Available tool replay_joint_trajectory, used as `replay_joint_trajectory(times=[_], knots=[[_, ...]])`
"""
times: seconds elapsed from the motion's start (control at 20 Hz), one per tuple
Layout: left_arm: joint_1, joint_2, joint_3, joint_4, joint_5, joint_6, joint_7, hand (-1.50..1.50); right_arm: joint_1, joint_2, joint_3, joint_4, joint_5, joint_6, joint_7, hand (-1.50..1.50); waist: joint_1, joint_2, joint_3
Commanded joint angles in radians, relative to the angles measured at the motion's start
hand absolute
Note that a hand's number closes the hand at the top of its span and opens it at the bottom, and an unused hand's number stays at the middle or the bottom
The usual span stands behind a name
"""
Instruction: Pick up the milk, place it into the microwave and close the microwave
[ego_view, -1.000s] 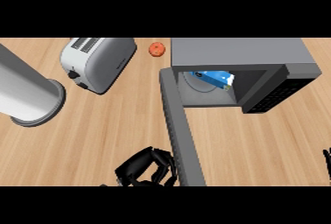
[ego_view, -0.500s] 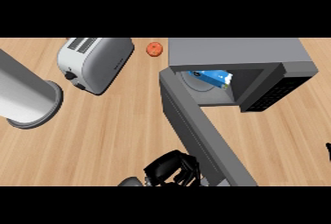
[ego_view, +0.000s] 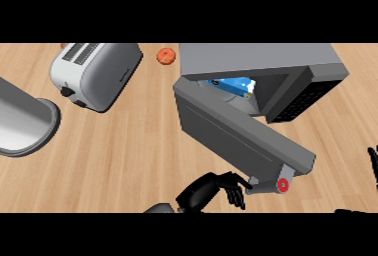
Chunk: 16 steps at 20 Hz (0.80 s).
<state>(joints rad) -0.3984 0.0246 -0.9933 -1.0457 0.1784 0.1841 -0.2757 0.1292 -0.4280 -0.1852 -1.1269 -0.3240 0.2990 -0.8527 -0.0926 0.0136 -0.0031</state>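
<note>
Milk (ego_view: 238, 85), blue carton, sits inside the microwave (ego_view: 258, 60); we judge it light, stiff-sided, best left alone. Door (ego_view: 236, 137) half open, rigid, swings on its hinge. Our left hand (ego_view: 221, 189), fingers relaxed and holding nothing, touches its free end. Right hand (ego_view: 373, 162) barely shows; cannot tell.

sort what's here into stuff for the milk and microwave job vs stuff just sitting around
For the job:
- milk, inside the microwave
- microwave door, partly open
- left hand, at the door's free end

Just lying about:
- toaster
- orange round thing
- grey pot
</note>
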Motion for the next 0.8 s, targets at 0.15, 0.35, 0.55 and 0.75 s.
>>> replay_joint_trajectory(times=[0.15, 0.35, 0.55, 0.75], knots=[[-0.148, -0.023, -0.072, -0.021, 0.146, 0.117, 0.030, 1.50, -0.021, -0.013, 0.022, -0.072, -0.036, 0.066, 0.017, -1.50, -0.059, 0.008, -0.002], [-0.219, -0.024, -0.051, 0.010, 0.203, 0.173, 0.019, 1.50, -0.014, -0.024, 0.053, -0.120, -0.037, 0.076, 0.055, -1.50, -0.095, 0.012, -0.003], [-0.318, -0.024, -0.015, 0.012, 0.226, 0.235, -0.020, 1.50, -0.025, -0.063, 0.060, -0.134, -0.040, 0.106, 0.066, -1.50, -0.129, 0.017, -0.002], [-0.395, -0.024, 0.004, 0.049, 0.274, 0.258, -0.008, 1.50, -0.057, -0.087, 0.063, -0.154, -0.055, 0.110, 0.106, -1.50, -0.163, 0.029, -0.001]])
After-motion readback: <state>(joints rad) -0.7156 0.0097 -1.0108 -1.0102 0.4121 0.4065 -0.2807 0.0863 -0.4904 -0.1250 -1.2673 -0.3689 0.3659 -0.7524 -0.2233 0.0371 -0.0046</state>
